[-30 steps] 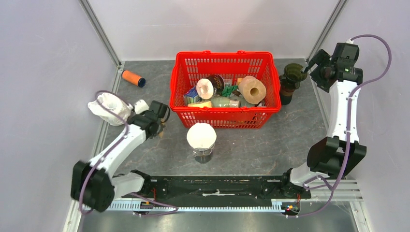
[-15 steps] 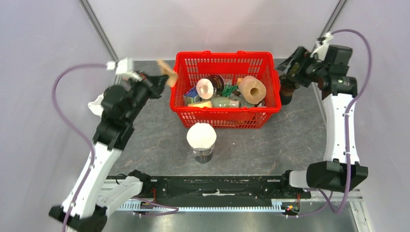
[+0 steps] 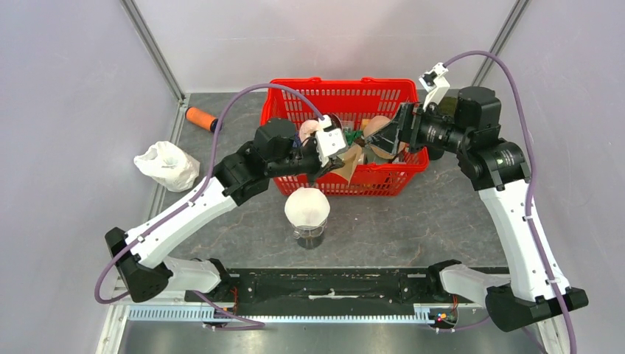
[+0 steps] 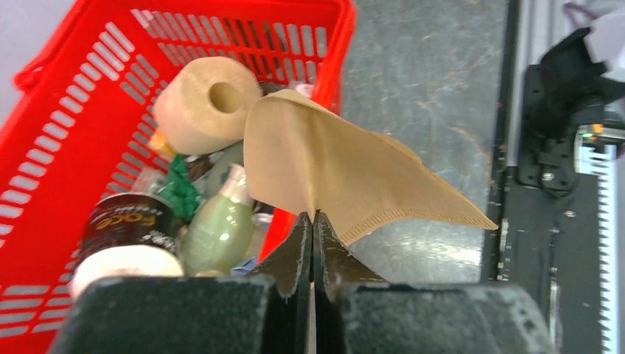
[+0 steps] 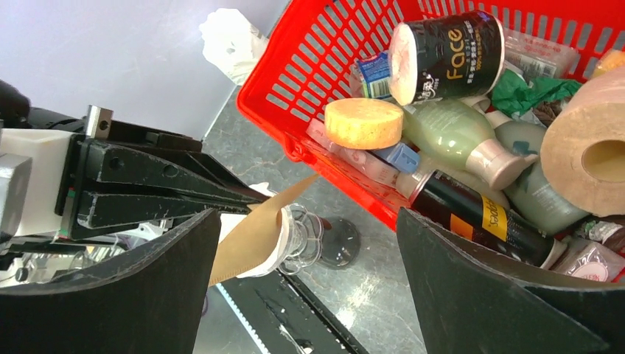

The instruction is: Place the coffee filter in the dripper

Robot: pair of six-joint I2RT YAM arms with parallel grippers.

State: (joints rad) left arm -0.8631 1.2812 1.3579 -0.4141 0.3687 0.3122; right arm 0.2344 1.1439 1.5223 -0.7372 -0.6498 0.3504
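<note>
My left gripper (image 3: 337, 164) is shut on a brown paper coffee filter (image 3: 352, 162) and holds it in the air at the red basket's front wall. In the left wrist view the filter (image 4: 339, 173) fans out from the closed tips of that gripper (image 4: 312, 218). The dripper (image 3: 307, 210), clear glass with a white top, stands on the table just below and left of the filter. My right gripper (image 3: 389, 135) hangs open over the basket with nothing in it. In its own view, the right gripper (image 5: 306, 217) frames the filter (image 5: 250, 240) and the dripper (image 5: 317, 234).
The red basket (image 3: 339, 82) holds a paper roll (image 4: 210, 103), a green bottle (image 4: 221, 225), a black can (image 5: 449, 55) and several other items. An orange cylinder (image 3: 203, 118) and a white crumpled bag (image 3: 166, 164) lie at the left.
Both arms have swung in toward the centre. The left one carried the filter from the far left to the basket's front. The right one came from the back right corner to over the basket.
</note>
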